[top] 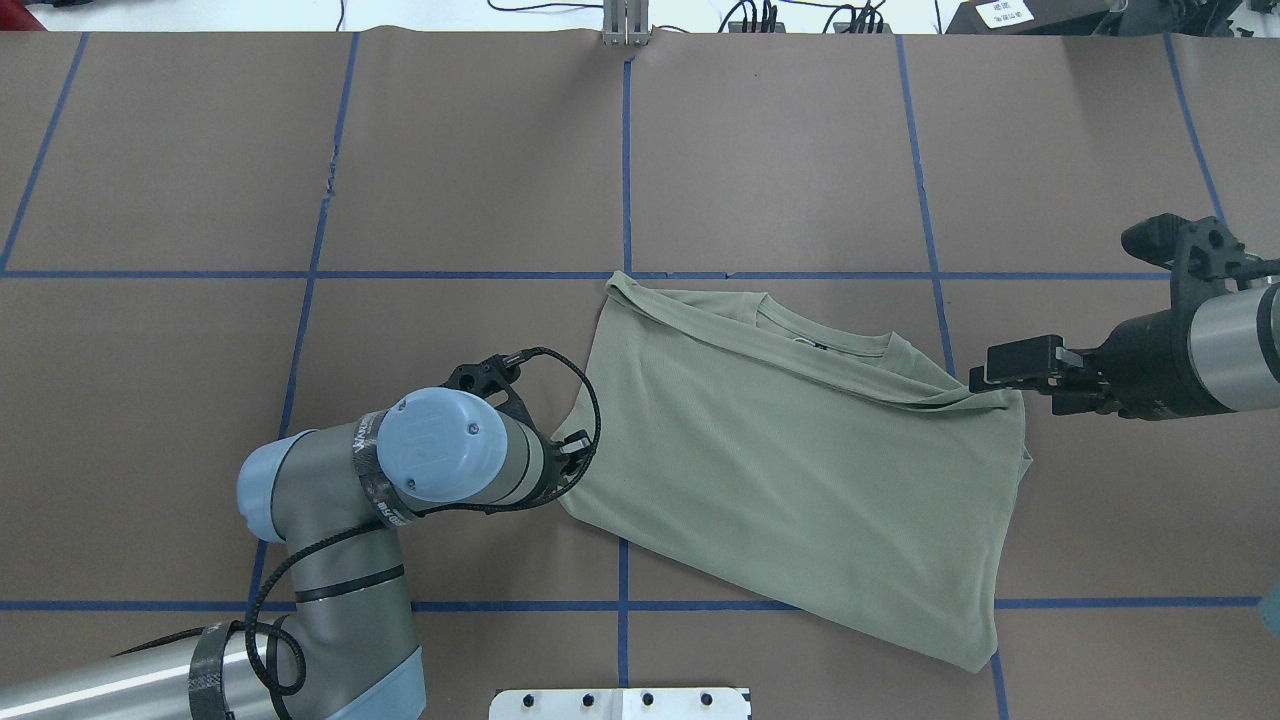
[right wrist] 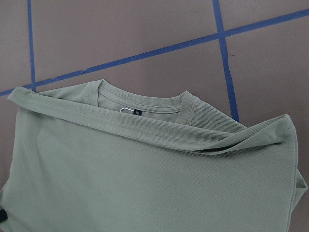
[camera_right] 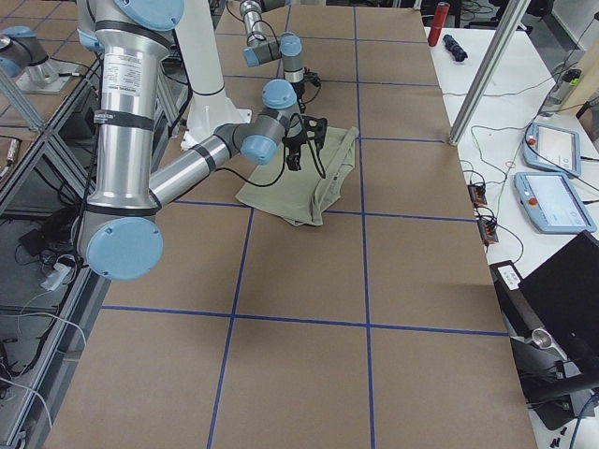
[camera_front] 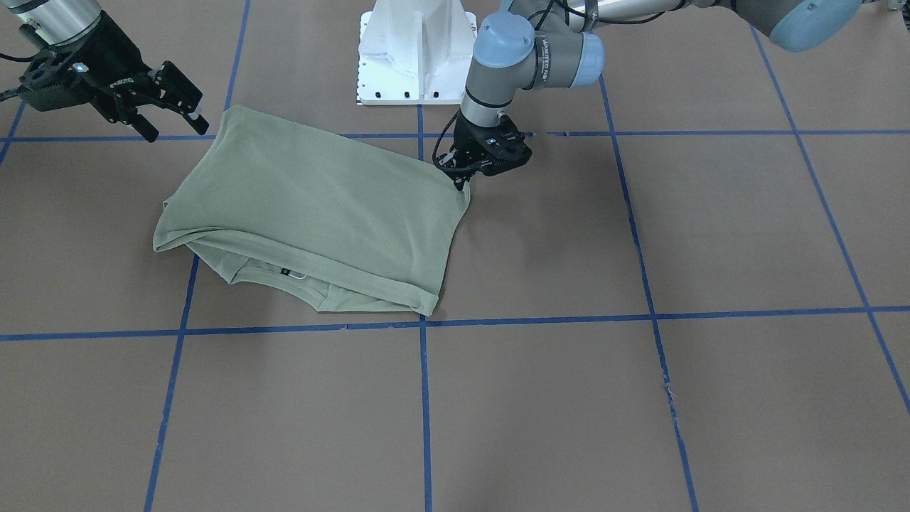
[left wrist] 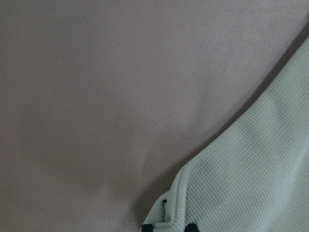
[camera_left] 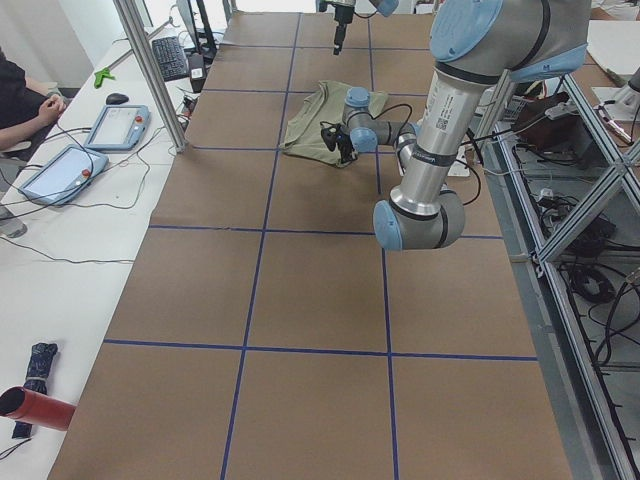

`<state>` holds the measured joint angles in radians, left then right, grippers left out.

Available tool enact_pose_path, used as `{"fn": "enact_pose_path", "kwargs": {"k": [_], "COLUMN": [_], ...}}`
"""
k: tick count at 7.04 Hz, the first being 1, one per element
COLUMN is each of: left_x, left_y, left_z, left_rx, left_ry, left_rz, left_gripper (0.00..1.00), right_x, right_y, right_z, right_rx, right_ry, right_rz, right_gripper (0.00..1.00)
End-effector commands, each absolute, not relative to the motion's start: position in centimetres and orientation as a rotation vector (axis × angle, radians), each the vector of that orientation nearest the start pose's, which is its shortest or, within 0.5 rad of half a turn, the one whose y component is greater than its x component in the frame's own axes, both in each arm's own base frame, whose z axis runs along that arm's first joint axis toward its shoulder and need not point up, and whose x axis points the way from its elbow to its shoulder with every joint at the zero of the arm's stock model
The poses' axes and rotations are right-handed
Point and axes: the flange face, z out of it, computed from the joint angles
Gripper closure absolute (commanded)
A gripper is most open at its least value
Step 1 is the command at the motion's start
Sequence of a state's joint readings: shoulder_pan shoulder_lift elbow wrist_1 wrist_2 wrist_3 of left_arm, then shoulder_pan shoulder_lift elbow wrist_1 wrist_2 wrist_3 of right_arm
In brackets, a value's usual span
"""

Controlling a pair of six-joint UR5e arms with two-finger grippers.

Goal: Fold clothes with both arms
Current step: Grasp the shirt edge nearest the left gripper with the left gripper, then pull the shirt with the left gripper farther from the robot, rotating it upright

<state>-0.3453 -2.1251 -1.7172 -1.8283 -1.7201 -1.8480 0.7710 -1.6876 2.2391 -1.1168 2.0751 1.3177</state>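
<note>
**Left gripper has a corner, right one's just hanging open**

Left gripper (camera_front: 462,181) is clamped on the hemmed corner of the shirt (camera_front: 320,206) on the robot's left side, down low at the table (camera_front: 746,227). Right gripper (camera_front: 178,132) is raised, fingers spread, just off the shirt's opposite edge. The shirt is folded over, with the collar (right wrist: 145,104) edge peeking out on the far side, and it lies across the blue tape lines (camera_front: 640,316). Broad brown surface stretches out past the left arm and the far edge.
</note>
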Motion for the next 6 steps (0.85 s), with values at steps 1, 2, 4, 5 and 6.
{"fn": "enact_pose_path", "kwargs": {"k": [1, 2, 4, 5, 6], "left_x": [56.6, 54.7, 50.3, 48.6, 47.3], "left_y": [-36.1, -39.0, -46.0, -48.8, -51.7], "left_z": [24.6, 24.7, 26.1, 27.2, 29.1], "left_rx": [-0.079, -0.017, 0.098, 0.144, 0.179], "left_ry": [0.975, 0.971, 0.941, 0.912, 0.885], "left_rz": [-0.525, -0.503, -0.500, -0.489, -0.495], "left_gripper": [1.00, 1.00, 1.00, 1.00, 1.00], "right_x": [-23.4, -23.0, -22.2, -22.0, -22.2], "right_y": [-35.0, -35.0, -35.1, -35.2, -35.3], "right_z": [34.2, 34.5, 35.2, 35.0, 34.8], "right_rx": [0.084, 0.084, 0.087, 0.093, 0.096], "right_ry": [-1.081, -1.076, -1.062, -1.066, -1.070], "right_rz": [0.220, 0.228, 0.239, 0.240, 0.237], "right_gripper": [0.00, 0.00, 0.00, 0.00, 0.00]}}
